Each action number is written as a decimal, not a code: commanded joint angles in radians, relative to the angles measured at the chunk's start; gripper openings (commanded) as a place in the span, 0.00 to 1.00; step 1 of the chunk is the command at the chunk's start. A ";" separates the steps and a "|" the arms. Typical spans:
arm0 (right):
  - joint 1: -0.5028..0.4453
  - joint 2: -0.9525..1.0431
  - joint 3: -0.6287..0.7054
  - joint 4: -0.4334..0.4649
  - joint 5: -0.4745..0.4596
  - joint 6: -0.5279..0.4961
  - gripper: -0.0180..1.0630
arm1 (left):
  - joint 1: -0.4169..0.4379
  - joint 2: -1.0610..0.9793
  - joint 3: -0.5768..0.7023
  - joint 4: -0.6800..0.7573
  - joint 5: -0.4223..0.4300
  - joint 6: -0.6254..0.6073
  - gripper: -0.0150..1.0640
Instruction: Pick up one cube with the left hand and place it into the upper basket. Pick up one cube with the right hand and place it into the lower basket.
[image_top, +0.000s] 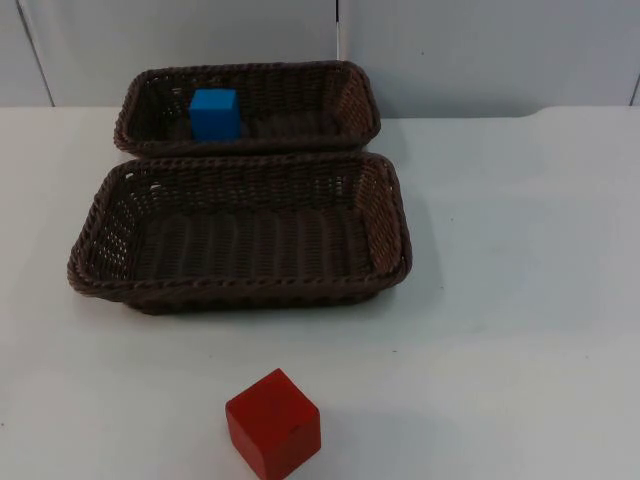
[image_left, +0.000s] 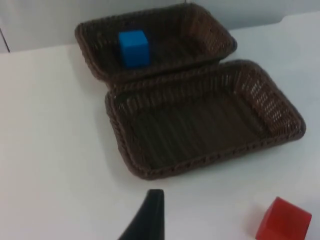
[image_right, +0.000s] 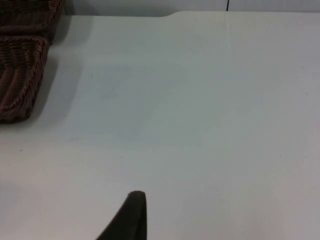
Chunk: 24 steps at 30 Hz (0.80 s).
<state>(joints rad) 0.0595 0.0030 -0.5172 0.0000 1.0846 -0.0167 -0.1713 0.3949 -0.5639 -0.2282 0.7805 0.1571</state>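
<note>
The white surface (image_top: 520, 300) runs back to the grey partition wall (image_top: 480, 50), and nothing stands between the red cube and the baskets. The red cube (image_top: 273, 423) sits on the surface at the near edge, in front of the lower basket (image_top: 240, 290) and apart from it. From my left wrist, my left end effector (image_left: 150, 215) hangs above the bare surface, with the red cube (image_left: 283, 220) off to one side of its fingertip and the lower basket's (image_left: 150, 172) near rim just beyond it. My right end effector (image_right: 131, 215) hangs over open surface well away from the cube, with the ends of both baskets (image_right: 20, 75) off to one side. I cannot tell whether either end effector is open or closed. The upper basket (image_top: 250, 145) lies behind the lower one, rims touching, and holds the blue cube (image_top: 214, 113) toward its left half. The lower basket holds nothing.
</note>
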 joint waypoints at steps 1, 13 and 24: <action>-0.006 -0.003 0.002 0.000 -0.006 -0.005 0.99 | -0.001 -0.006 0.013 0.003 0.002 -0.009 0.85; -0.006 -0.003 0.002 0.000 -0.006 -0.006 0.99 | -0.001 -0.006 0.032 0.009 0.000 -0.009 0.85; -0.006 -0.003 0.002 0.000 -0.006 -0.006 0.99 | -0.001 -0.006 0.032 0.009 -0.008 -0.009 0.85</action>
<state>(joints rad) 0.0595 0.0030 -0.5172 0.0000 1.0846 -0.0167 -0.1713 0.3949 -0.5372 -0.2207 0.7799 0.1571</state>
